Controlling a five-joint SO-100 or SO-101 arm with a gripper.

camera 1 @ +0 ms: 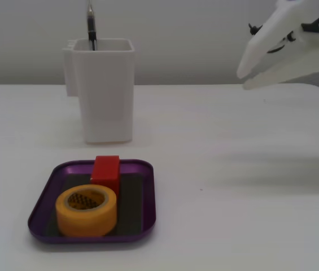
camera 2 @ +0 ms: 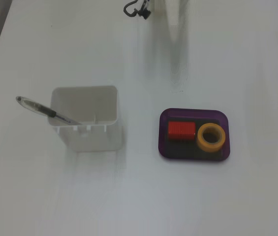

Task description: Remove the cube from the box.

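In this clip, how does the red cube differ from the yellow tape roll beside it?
The cube is red, solid and blocky; the tape roll is yellow, round and hollow. In the overhead fixed view the cube lies left, the tape roll right. Both rest inside the purple box.

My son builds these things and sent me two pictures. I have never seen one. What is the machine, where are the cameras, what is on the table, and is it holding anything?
Both pictures show one white table. One fixed view looks across it from low in front; the other looks down from above. The white shape is the robot arm's gripper, a two-finger claw. It hangs in the air with nothing between its fingers; whether it is open I cannot tell. On the table is a shallow purple box holding a red cube and a yellow tape roll, side by side. Apart from it stands a tall white container with a pen in it.
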